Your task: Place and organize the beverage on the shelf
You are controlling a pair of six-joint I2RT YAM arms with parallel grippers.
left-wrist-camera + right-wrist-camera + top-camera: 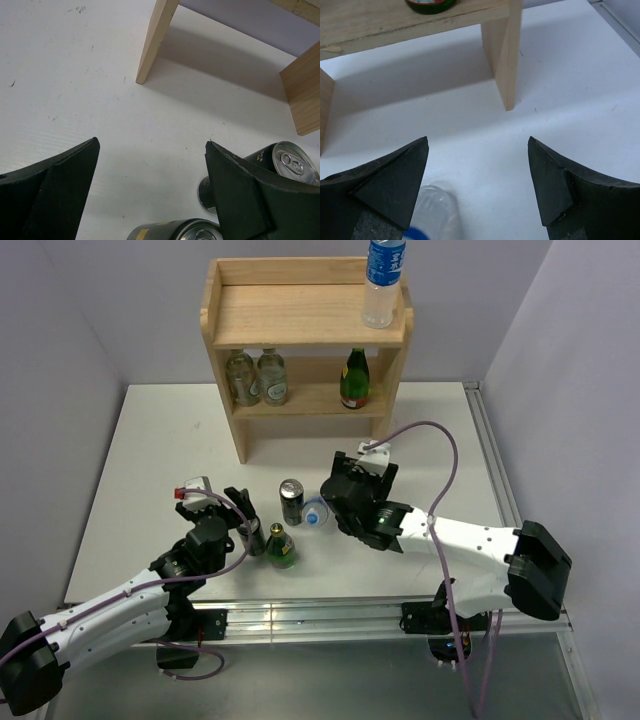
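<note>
The wooden shelf (300, 315) stands at the back. One water bottle (385, 280) stands on its top tier and a green bottle (354, 378) stands on its lower tier. On the table are an upright dark can (291, 502), a second water bottle (317, 512) and a second green bottle (281, 547). My left gripper (245, 525) is open and empty beside the green bottle; the left wrist view (151, 145) shows two dark cans (290, 165) (175, 231) by its right finger. My right gripper (335, 502) is open, with the table's water bottle (435, 210) by its left finger.
Two pale glass bottles (257, 378) stand at the left of the shelf's lower tier. A shelf leg (156, 40) shows ahead of the left gripper, and another shelf leg (502, 55) ahead of the right gripper. Grey walls enclose the table.
</note>
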